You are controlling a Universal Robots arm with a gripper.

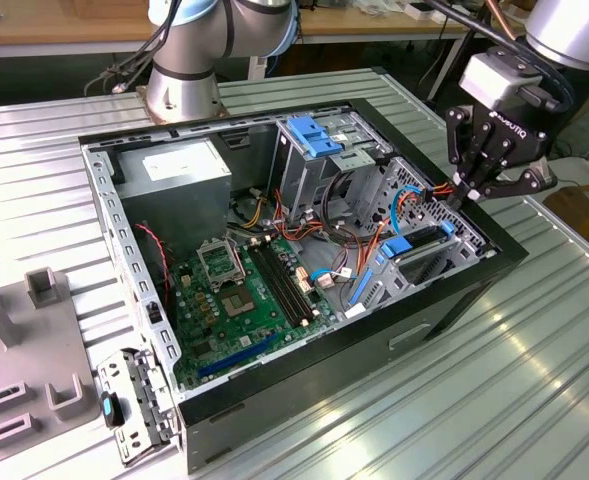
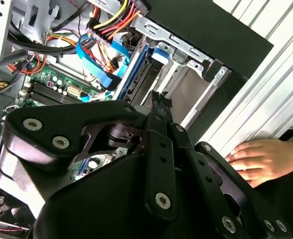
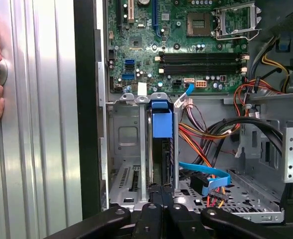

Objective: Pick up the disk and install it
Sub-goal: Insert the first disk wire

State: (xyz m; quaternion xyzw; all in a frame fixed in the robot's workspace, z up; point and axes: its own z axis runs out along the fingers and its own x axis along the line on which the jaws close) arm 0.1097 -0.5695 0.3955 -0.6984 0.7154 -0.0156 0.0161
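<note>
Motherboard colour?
Green. The motherboard shows best in the first wrist view.

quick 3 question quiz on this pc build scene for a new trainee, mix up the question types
1. Multiple choice: where is the disk?
A. lying flat on the motherboard
B. standing on edge in the drive cage
C. held up in the air

2. True or false: the gripper has its jaws spread wide open.

3. Fill in the blank: a person's hand rests on the ribbed metal ____ beside the case.

Key
1. B
2. False: the jaws are shut together, right above the disk.
3. table
</note>
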